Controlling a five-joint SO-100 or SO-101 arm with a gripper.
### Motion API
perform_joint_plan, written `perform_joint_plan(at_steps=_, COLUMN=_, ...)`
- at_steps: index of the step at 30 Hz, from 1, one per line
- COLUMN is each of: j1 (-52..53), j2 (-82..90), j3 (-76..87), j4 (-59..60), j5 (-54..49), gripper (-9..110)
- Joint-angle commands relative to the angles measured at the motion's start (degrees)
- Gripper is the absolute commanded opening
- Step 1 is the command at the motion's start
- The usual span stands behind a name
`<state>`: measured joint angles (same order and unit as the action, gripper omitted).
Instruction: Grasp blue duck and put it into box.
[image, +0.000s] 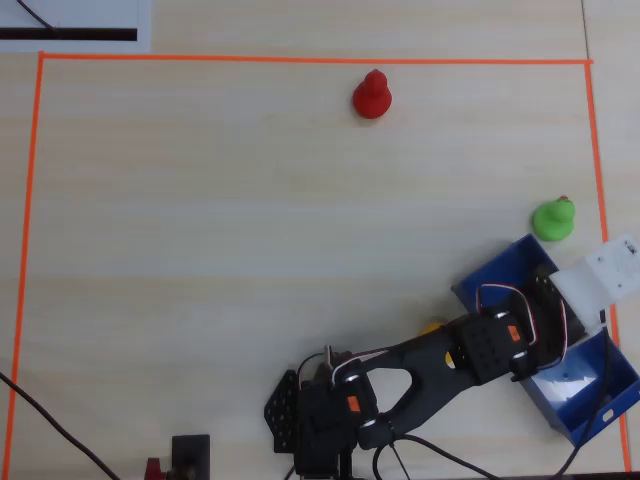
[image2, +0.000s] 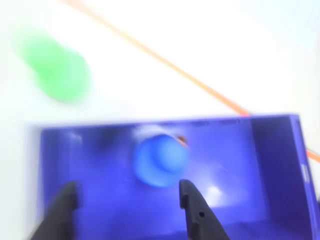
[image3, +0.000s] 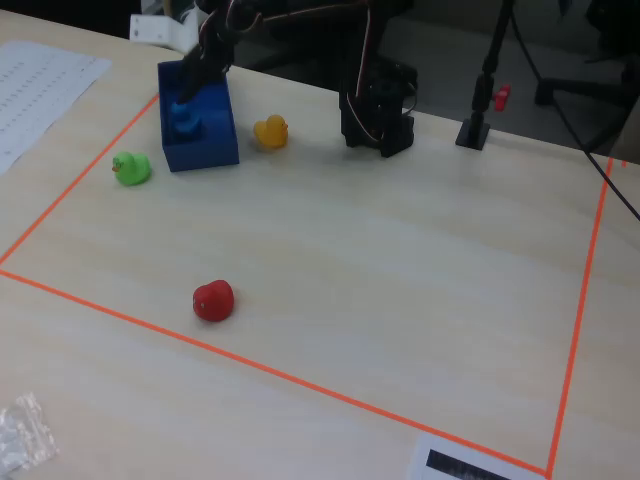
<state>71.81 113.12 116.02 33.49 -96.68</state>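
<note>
The blue duck (image2: 161, 161) sits inside the dark blue box (image2: 270, 150), close to its far wall in the wrist view. My gripper (image2: 127, 194) hovers over the box, open, with both black fingertips (image2: 192, 202) spread wide. The duck lies just beyond the tips and nothing is held between them. In the fixed view the duck (image3: 183, 115) shows inside the box (image3: 210, 152) at the far left, with the gripper (image3: 207, 62) just above it. In the overhead view the arm covers the middle of the box (image: 497, 279) and hides the duck.
A green duck (image3: 131, 168) stands just outside the box; it shows blurred in the wrist view as well (image2: 55, 70). A yellow duck (image3: 271, 131) sits between the box and the arm base. A red duck (image3: 213, 300) is far off. Orange tape (image: 300, 59) borders the table area.
</note>
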Motion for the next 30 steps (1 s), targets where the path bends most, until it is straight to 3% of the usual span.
perform_joint_plan(at_steps=1, j1=-13.36, j2=12.83, j3=-8.61, j4=10.99, j5=19.51, gripper=0)
perform_joint_plan(at_steps=5, j1=-41.13, j2=22.94, j3=-5.80, j4=23.20, j5=20.83, gripper=0)
perform_joint_plan(at_steps=8, j1=-59.24, j2=32.17, j3=9.67, j4=28.04, j5=12.74, gripper=0)
perform_joint_plan(at_steps=10, j1=-65.65, j2=37.53, j3=21.53, j4=28.21, j5=11.34, gripper=0)
perform_joint_plan(at_steps=14, j1=-71.46, j2=48.52, j3=39.73, j4=26.54, j5=9.84, gripper=0)
perform_joint_plan(at_steps=19, j1=-73.56, j2=62.75, j3=53.88, j4=32.78, j5=9.49, gripper=0)
perform_joint_plan(at_steps=30, j1=-73.13, j2=72.25, j3=58.10, j4=43.95, j5=7.65, gripper=0)
